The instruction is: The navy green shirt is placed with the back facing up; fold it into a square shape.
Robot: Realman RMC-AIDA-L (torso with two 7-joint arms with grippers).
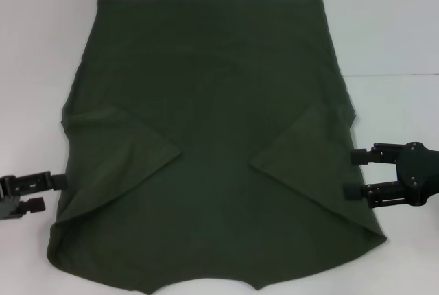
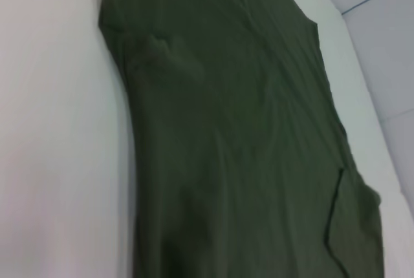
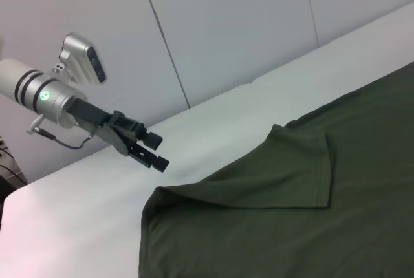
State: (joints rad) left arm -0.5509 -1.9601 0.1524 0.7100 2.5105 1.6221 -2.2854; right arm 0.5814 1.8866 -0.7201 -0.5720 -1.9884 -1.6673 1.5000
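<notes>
The navy green shirt (image 1: 212,137) lies flat on the white table (image 1: 41,48), plain side up, with its straight hem at the far end. Both sleeves are folded inward: the left sleeve (image 1: 123,144) and the right sleeve (image 1: 302,151). My left gripper (image 1: 49,192) is open and empty, low at the shirt's left edge. My right gripper (image 1: 351,173) is open and empty beside the shirt's right edge. The shirt fills about half of the left wrist view (image 2: 246,149). In the right wrist view, the shirt (image 3: 310,226) shows with the left gripper (image 3: 158,152) just off its edge.
The table has a seam (image 1: 391,75) on the right. Bare table runs along the shirt's left, right and far sides. A pale panelled wall (image 3: 226,26) stands behind the table on the left arm's side.
</notes>
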